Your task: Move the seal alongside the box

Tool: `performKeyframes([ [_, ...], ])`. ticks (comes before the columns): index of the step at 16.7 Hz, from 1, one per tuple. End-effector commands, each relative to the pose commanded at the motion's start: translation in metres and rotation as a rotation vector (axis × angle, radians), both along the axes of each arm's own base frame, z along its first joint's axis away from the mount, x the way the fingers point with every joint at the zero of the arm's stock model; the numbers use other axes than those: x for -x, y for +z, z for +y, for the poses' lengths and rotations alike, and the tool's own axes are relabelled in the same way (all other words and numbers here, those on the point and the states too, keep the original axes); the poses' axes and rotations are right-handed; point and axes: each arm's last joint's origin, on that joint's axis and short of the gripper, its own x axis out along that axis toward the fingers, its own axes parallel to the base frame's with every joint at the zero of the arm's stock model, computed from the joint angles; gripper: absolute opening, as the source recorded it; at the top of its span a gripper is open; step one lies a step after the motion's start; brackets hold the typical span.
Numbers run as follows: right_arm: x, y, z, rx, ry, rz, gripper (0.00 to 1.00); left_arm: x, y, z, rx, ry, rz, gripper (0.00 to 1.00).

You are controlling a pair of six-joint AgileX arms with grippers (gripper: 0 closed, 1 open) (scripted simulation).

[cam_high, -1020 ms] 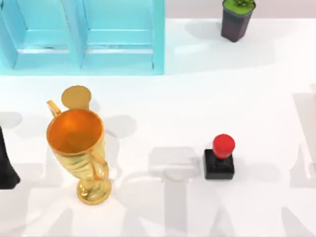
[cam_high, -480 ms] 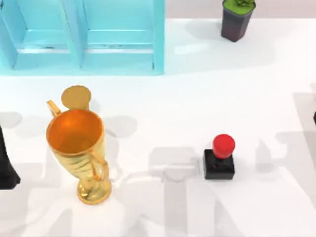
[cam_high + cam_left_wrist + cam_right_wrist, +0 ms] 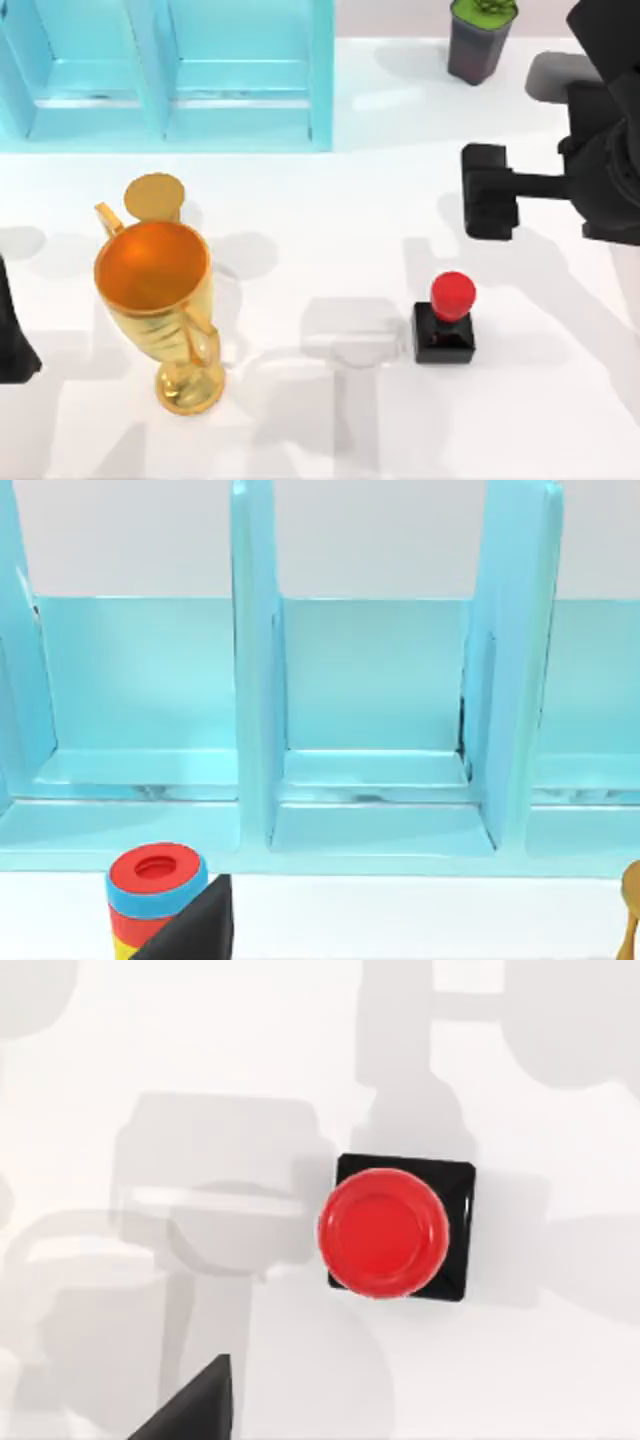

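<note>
Left arm (image 3: 12, 340): parked at the table's far left edge, a dark shape partly out of frame; can't tell how its gripper stands. Left wrist view faces the blue box (image 3: 380, 730) head-on: open compartments split by upright dividers, with a stack of coloured rings (image 3: 152, 892) (red on top, blue band, red, yellow below) on the table in front of it.

Box (image 3: 170, 75) sits at the table's back left; front edge runs along the white table (image 3: 330, 220). Gold trophy (image 3: 160, 300) stands upright at front left, near the left arm, well apart from the box; a small round gold disc (image 3: 154, 197) shows just behind its rim.

Seal (image 3: 446, 318): upright on the table, right of centre, towards the front; black square base, red knob on top; well apart from the box and from the trophy; nothing touching it. Right wrist view looks straight down on the seal (image 3: 390, 1230); the red knob covers most of the black base.

Plant pot (image 3: 480, 38): dark, green top, at the back edge, right of the box.

Right gripper (image 3: 488, 190): over the table's right side, behind the seal and clear of it, holding nothing; arm reaches in from the right edge; can't tell whether the fingers are apart or together.
</note>
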Motion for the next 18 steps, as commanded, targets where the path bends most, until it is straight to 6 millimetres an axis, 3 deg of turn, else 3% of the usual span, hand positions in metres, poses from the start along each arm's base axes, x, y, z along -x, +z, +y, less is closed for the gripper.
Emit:
performKeyframes([
  [4, -0.044, -0.021, 0.046, 0.124, -0.019, 0.238, 1.0, 0.0, 0.0, 0.0, 0.0, 0.0, 0.0, 1.0],
  [7, -0.064, -0.035, 0.064, 0.187, -0.038, 0.344, 1.0, 0.0, 0.0, 0.0, 0.0, 0.0, 0.0, 1.0],
  [16, -0.072, -0.043, 0.068, 0.212, -0.051, 0.388, 1.0, 0.0, 0.0, 0.0, 0.0, 0.0, 0.0, 1.0],
  [18, -0.073, -0.054, 0.069, 0.216, -0.049, 0.392, 1.0, 0.0, 0.0, 0.0, 0.0, 0.0, 0.0, 1.0],
])
